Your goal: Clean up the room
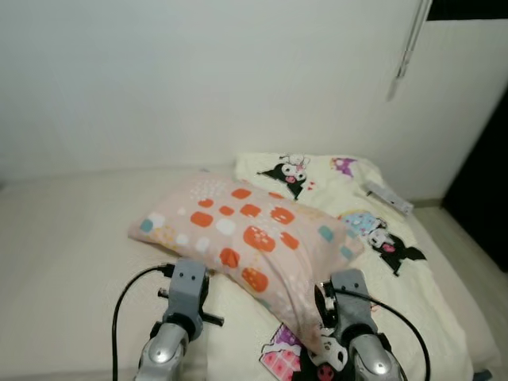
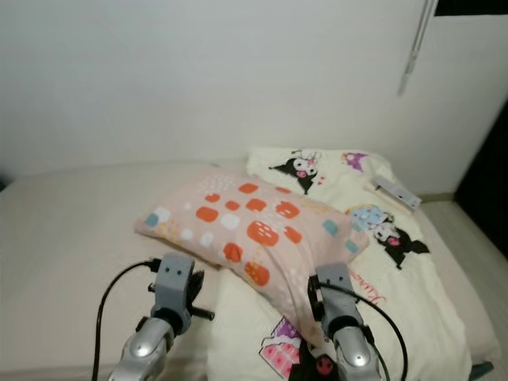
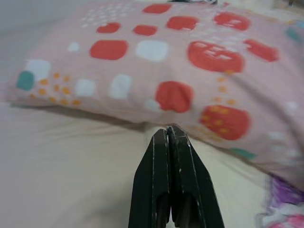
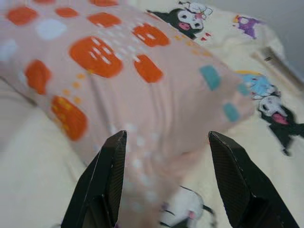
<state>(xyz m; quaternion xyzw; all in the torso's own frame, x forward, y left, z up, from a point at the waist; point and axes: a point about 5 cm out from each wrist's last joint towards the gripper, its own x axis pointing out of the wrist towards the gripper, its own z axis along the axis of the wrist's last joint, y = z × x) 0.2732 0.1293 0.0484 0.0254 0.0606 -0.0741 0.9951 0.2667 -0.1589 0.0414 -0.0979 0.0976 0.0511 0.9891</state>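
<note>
A cream bed [image 1: 71, 238] carries a cartoon-print blanket [image 1: 397, 238] on its right part, and a pink pillow [image 1: 246, 230] with orange and white patches lies across the blanket's left edge, near the middle of the bed. The right end effector [image 4: 166, 147] stands spread wide, its fingers [image 4: 107, 175] flanking the pillow's near corner. The left end effector [image 3: 170, 135] is pressed together with nothing between, its tips just beside the pillow's near edge.

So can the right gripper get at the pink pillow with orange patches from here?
Probably yes. The right gripper is open, its fingers either side of the near corner of the pink pillow with orange patches, and it lies between them, not yet gripped.
</note>
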